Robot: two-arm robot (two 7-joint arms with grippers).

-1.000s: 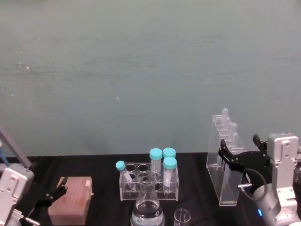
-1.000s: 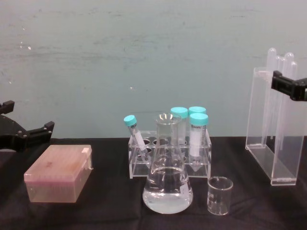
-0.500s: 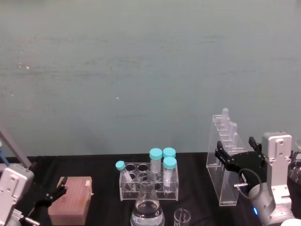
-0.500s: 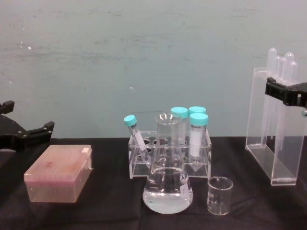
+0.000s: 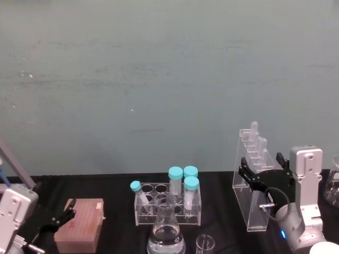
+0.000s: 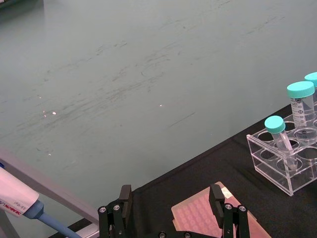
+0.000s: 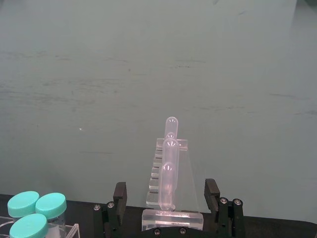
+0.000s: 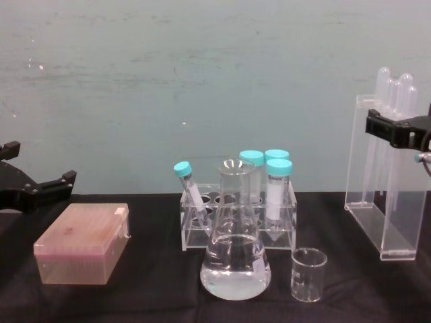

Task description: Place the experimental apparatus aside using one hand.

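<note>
1. the right gripper (image 5: pixel 259 170) was seen well to the right of the tube rack (image 5: pixel 159 211), raised level with the top of the clear plastic stand (image 5: pixel 253 209).
2. its fingers were spread wide, with the stand's top and long tubes between them; no contact could be made out and nothing was gripped.
3. the stand was set upright on the black table (image 8: pixel 148 296), well right of the rack.
4. the conical flask (image 8: pixel 236 259), partly filled with clear liquid, was placed just in front of the rack, and the small beaker (image 8: pixel 309 272) in front of the rack's right end.
5. the left gripper (image 8: pixel 40 185) was held open and empty, well left of the rack, beside a pink box (image 8: pixel 81 245).
</note>
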